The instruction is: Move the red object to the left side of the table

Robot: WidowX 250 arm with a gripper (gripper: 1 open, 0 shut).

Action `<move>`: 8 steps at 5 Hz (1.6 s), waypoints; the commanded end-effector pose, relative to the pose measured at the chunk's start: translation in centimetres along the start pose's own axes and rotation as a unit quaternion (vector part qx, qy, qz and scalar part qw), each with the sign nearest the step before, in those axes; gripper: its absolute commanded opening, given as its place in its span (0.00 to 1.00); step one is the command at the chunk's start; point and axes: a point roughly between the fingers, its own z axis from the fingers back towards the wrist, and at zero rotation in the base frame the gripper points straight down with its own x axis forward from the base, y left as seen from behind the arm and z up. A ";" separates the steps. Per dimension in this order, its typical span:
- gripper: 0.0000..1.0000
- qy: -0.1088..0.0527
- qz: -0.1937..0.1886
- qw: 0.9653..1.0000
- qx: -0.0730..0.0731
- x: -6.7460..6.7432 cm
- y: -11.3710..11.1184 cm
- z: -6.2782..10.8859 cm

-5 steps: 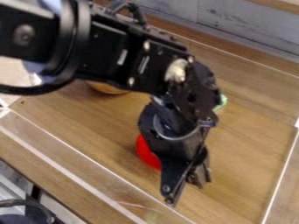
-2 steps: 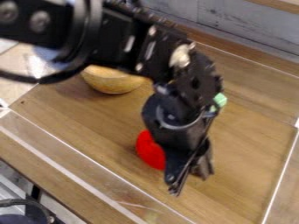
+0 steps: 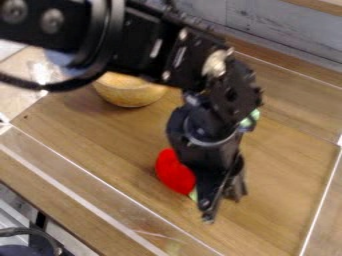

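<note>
The red object lies on the brown table near the front middle, with a pale green bit at its lower right edge. My black gripper points steeply down just right of it, and the wrist covers the object's right side. The fingers look apart with a gap showing. I cannot tell whether they touch the red object.
A wooden bowl stands at the back left, partly under the arm. A light green block peeks out behind the wrist on the right. Low clear walls edge the table at the front and sides.
The arm's upper links have swung up and right, uncovering more of the wooden bowl. The gripper has moved up and right, and the red object has hardly shifted.
</note>
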 end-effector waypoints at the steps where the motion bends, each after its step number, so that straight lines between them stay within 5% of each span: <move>1: 0.00 0.018 -0.007 1.000 -0.015 -1.0 -0.1 -0.9; 2: 0.00 0.026 -0.020 0.999 -0.010 -1.3 0.3 -1.6; 3: 0.00 0.013 -0.017 1.000 -0.013 -1.1 -0.3 -0.3; 5: 0.00 0.015 -0.110 0.994 0.001 0.9 -0.4 -0.6; 8: 0.00 0.017 -0.134 0.991 0.000 8.2 -3.6 -1.1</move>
